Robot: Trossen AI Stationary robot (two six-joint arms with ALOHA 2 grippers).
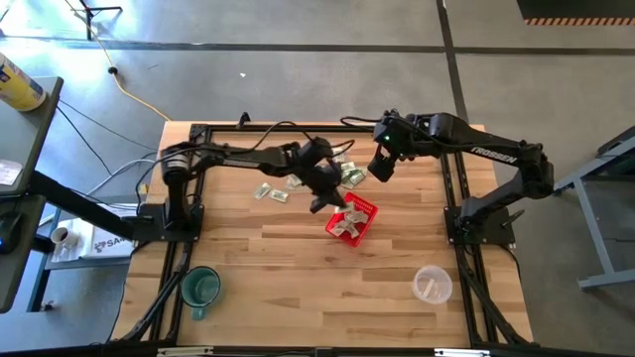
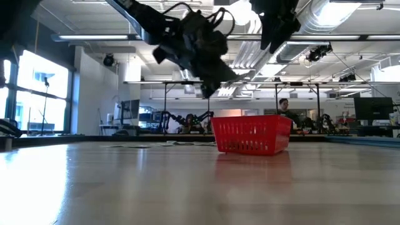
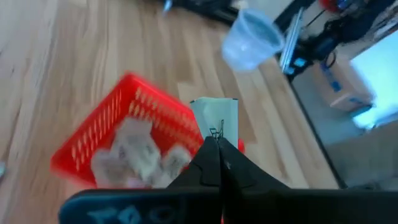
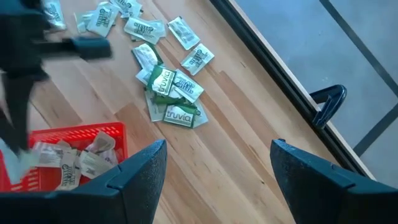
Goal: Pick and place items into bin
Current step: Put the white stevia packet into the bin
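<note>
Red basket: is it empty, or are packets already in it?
Not empty. The red basket already holds several white-and-green packets, seen in both wrist views; more packets lie loose on the table beside it.

**What we cannot make out**

In the left wrist view, the red basket [image 3: 118,127] and the packets [image 3: 140,155] inside it are smeared by motion blur, so we cannot read any printing there. The left claw [image 3: 216,144] pinches a pale packet [image 3: 216,118], whose lower end is hidden between the shut fingers.

In the right wrist view, the basket [image 4: 74,140] is cut off by the picture's edge, and the blurred left arm [image 4: 25,56] covers part of the desk [image 4: 249,162].

From above, the scattered packets [image 1: 273,192] are too small for us to count, and the left arm covers some.

At desk height, the basket's mesh wall [image 2: 253,134] hides its contents.
</note>
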